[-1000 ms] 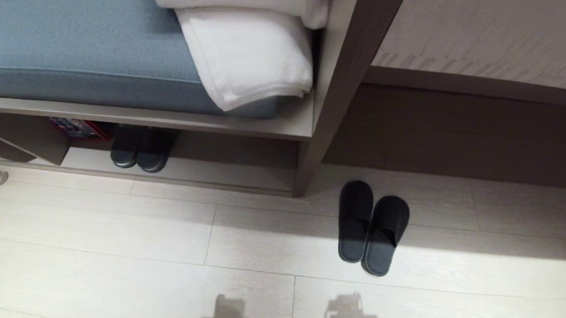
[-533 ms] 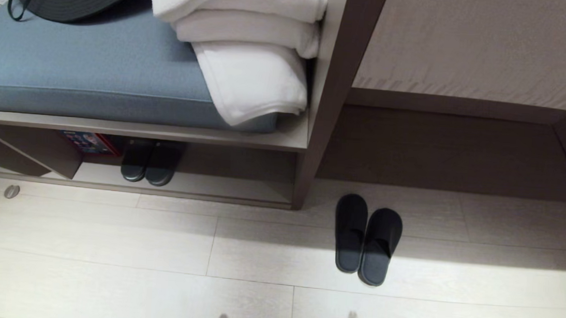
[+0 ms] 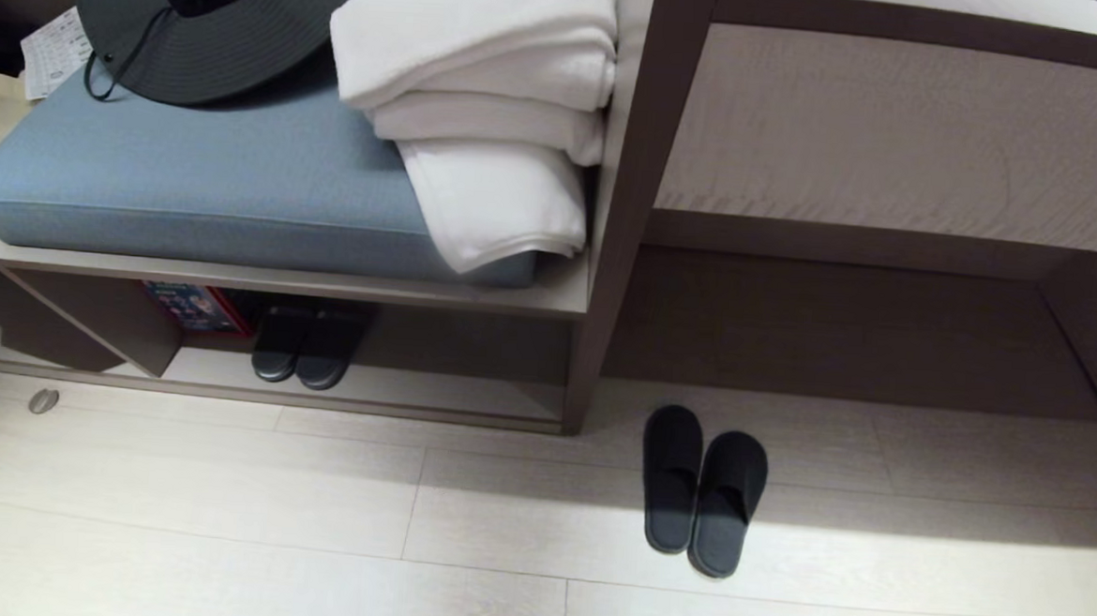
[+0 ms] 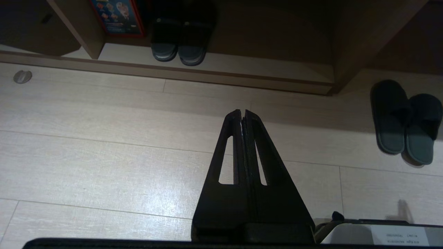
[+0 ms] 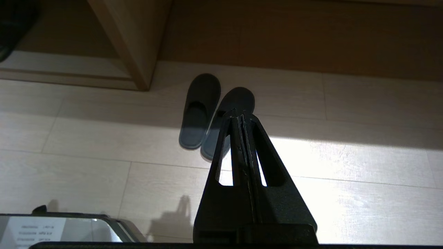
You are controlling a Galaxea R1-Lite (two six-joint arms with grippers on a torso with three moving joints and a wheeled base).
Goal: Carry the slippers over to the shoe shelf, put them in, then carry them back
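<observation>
You're looking at a pale plank floor (image 3: 217, 535) with a bright band of light across it. Above sits a bench board (image 3: 278, 280) carrying a blue-grey cushion (image 3: 199, 177), folded white towels (image 3: 493, 108) and a dark brimmed hat (image 3: 197, 36). A long desk top (image 3: 895, 138) runs alongside.

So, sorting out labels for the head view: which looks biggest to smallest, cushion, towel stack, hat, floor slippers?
1. Blue-grey padded bench cushion.
2. Stack of folded white towels.
3. Dark grey wide-brimmed hat, cropped by the frame.
4. Pair of black slide slippers on the floor.
</observation>
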